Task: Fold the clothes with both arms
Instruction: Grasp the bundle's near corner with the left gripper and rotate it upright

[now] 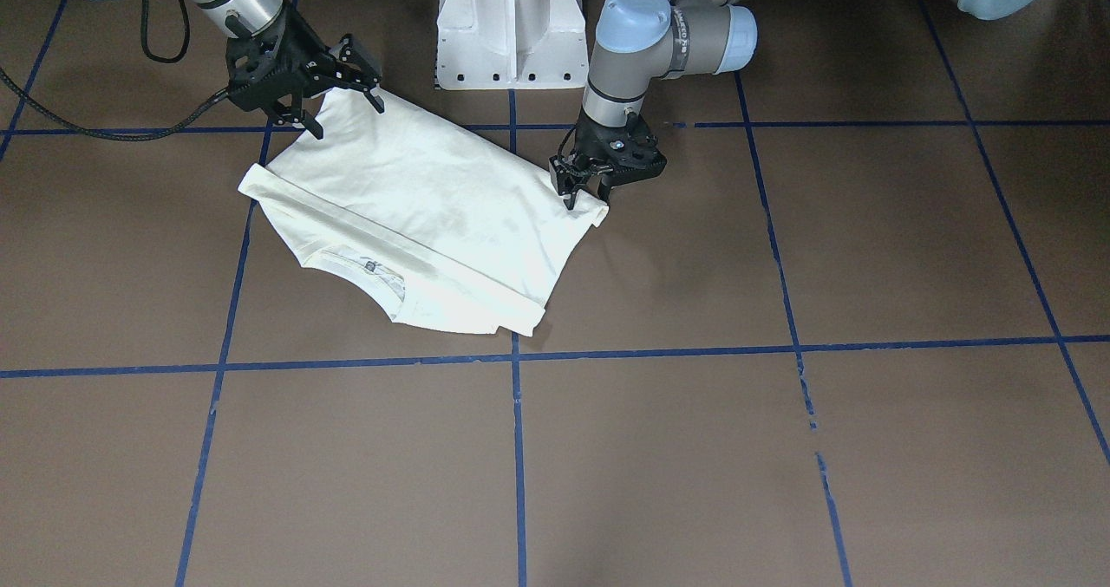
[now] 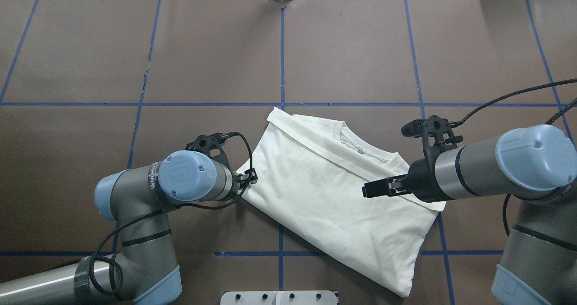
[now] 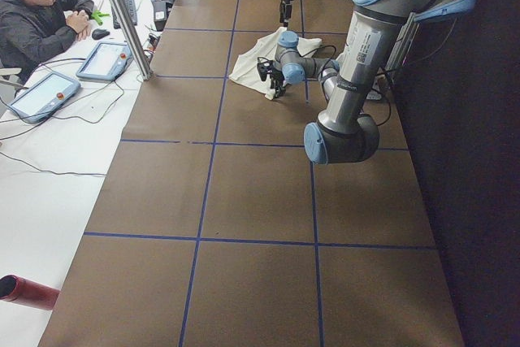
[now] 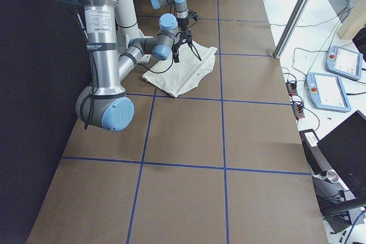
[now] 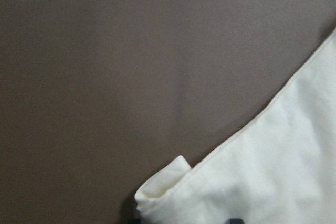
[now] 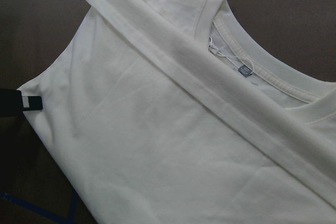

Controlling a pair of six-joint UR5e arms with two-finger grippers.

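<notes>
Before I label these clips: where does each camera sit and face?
Front: across table, facing base; left arm at view's right.
Overhead: behind robot, looking down; right arm at right.
Left: table's left end; left arm near.
Right: opposite end; right arm near.
Left wrist: down on shirt corner; no arm.
Right wrist: shirt collar; one finger.
Shared: front and overhead show whole shirt.

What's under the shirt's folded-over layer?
Past the fold edge, the shirt shows its collar and neck label on the lower layer. Everything else beneath, including any print, is covered.
</notes>
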